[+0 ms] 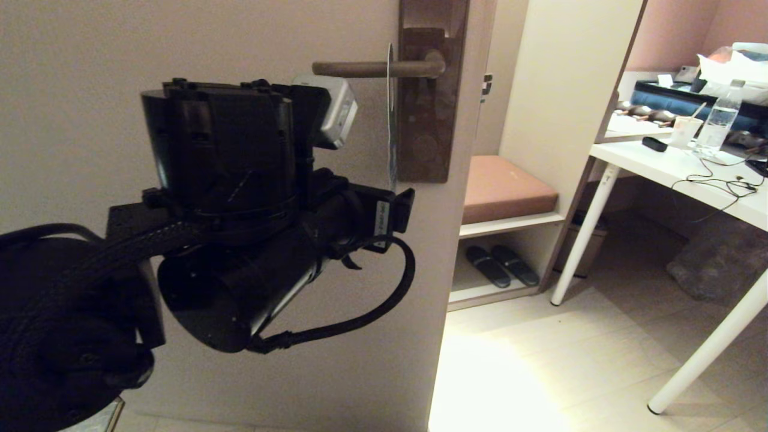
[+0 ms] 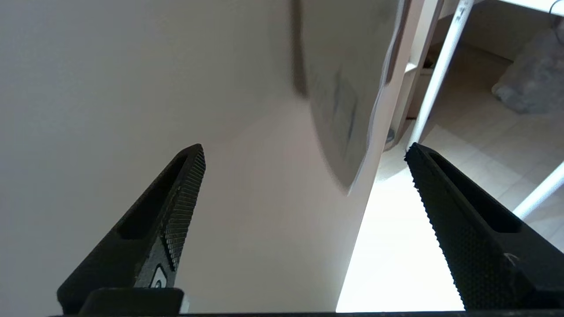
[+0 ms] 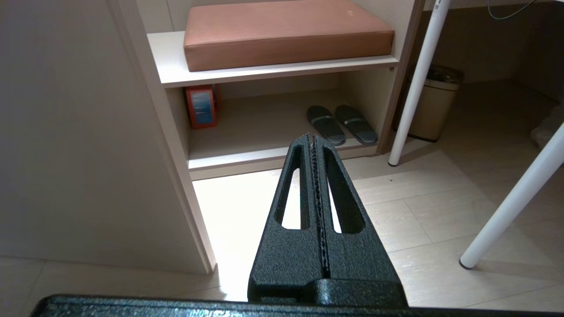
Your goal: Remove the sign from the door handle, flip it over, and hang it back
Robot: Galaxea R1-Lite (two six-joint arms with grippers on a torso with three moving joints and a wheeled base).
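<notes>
Hanging edge-on from the door handle (image 1: 378, 68), the sign (image 1: 391, 120) shows only as a thin pale sliver against the tall dark brown plate (image 1: 429, 96), with a trace of blue near its lower end. Its top sits over the bronze lever, partway between the lever's free tip and the plate, and its body drops straight down beside the plate. Below and to the left of it, close in front of the door (image 1: 90, 90), the left gripper (image 2: 304, 152) is raised toward the sign with its two black ribbed fingers (image 2: 185, 193) spread wide apart and nothing between them. Seen from the left wrist, the sign's rounded lower end (image 2: 341, 101) hangs above the gap between the fingers, blurred, showing a pale grey face with faint dark lettering I cannot read; it touches neither finger. The right gripper (image 3: 313, 141) is held low and away from the door, its fingers pressed flat together and pointing roughly level toward an open shelf unit (image 3: 273, 70), where a pair of dark slippers (image 3: 341, 124) lies under a brown cushion (image 3: 286, 31).
</notes>
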